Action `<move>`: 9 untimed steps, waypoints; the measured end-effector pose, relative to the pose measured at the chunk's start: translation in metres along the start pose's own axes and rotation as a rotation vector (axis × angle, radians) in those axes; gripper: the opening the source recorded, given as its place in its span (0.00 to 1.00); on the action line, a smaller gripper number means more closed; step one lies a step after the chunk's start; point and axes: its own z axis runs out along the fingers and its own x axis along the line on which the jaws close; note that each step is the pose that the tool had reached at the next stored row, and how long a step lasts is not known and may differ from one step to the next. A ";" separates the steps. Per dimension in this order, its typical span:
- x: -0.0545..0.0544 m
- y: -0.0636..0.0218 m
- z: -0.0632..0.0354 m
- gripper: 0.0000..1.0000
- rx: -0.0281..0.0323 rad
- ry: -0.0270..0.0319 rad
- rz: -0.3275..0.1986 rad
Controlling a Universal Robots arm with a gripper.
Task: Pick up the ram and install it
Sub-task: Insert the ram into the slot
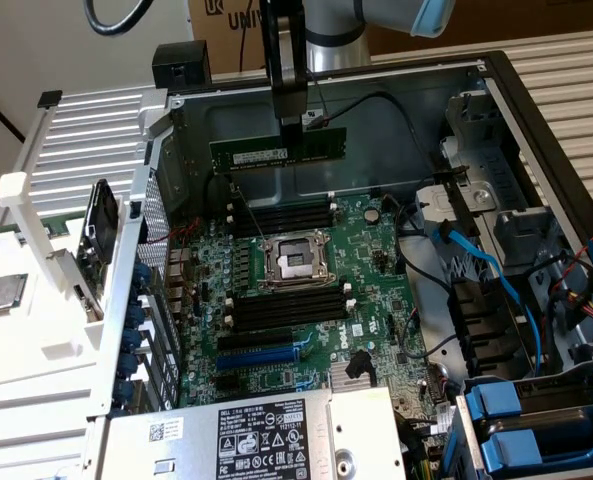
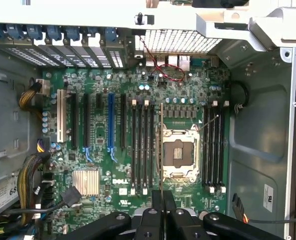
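The ram (image 1: 278, 150) is a long green stick with a white label. It hangs level in the air above the open computer case, over the back row of black slots (image 1: 281, 215). My gripper (image 1: 292, 128) comes down from above and is shut on the ram's upper edge near its middle. In the wrist view the ram (image 2: 161, 145) shows edge-on as a thin line running out from between my fingers (image 2: 152, 200). It lies between a bank of black slots (image 2: 143, 147) and the processor socket (image 2: 178, 152). The green motherboard (image 1: 366, 300) lies flat below.
A second slot bank (image 1: 286, 310) sits nearer than the socket (image 1: 294, 262). Blue and black cables (image 1: 476, 265) and drive bays fill the case at the exterior view's right. A grey power supply (image 1: 246, 435) is at the front. A square silver chip (image 1: 3, 292) rests on the white panel at the left.
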 end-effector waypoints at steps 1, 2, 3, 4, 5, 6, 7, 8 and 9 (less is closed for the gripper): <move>0.000 0.0000 0.0001 0.12 0.0001 -0.0001 0.000; 0.000 0.0000 0.0003 0.12 0.0001 -0.0001 0.000; 0.000 0.0001 0.0010 0.12 0.0002 -0.0003 0.000; -0.001 0.0001 0.0017 0.12 0.0002 -0.0003 0.000; -0.001 0.0001 0.0025 0.12 0.0001 -0.0008 0.000; 0.000 0.0000 0.0031 0.12 0.0001 -0.0025 0.000; 0.000 0.0000 0.0032 0.12 0.0001 -0.0029 0.000; 0.001 0.0000 0.0033 0.12 0.0001 -0.0028 0.000; 0.001 0.0000 0.0039 0.12 0.0000 -0.0036 0.000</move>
